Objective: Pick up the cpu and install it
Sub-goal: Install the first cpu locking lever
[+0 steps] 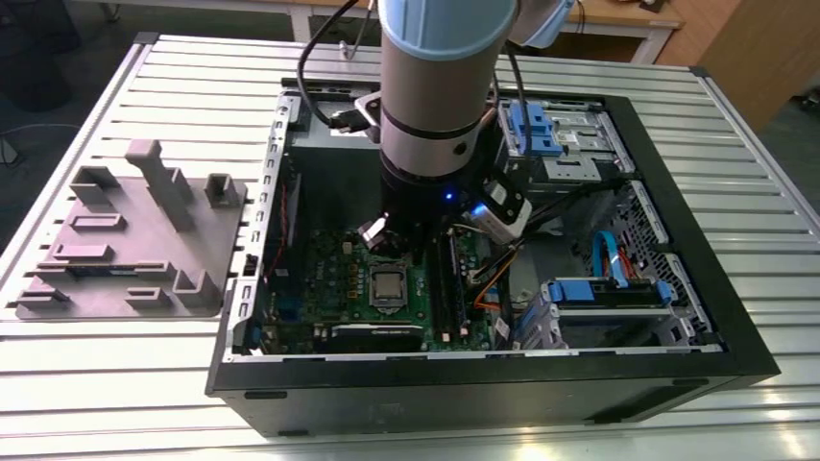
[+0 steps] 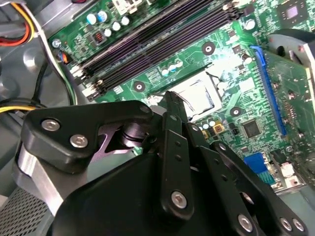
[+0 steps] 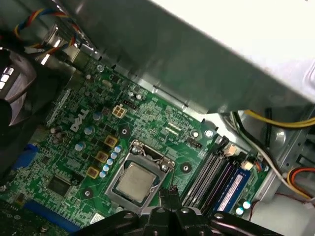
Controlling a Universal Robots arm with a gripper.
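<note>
Exterior view first: I'm inside the case point(image 1: 487, 375), over the board point(image 1: 326, 279). First wrist view now: cpu point(image 3: 134, 180) lying flat in the socket point(image 3: 147, 153), and my gripper point(image 3: 170, 191), pinched closed and empty, hovers just beside it. Best, I reckon: stay square to the socket, touch lightly, don't skew the chip.

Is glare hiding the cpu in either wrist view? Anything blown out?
Second wrist view: glare washes the cpu pale, and the gripper sits near, dark and soft. First wrist view: the cpu is evenly lit with clear edges; the surface beyond the case wall is blown out white.
</note>
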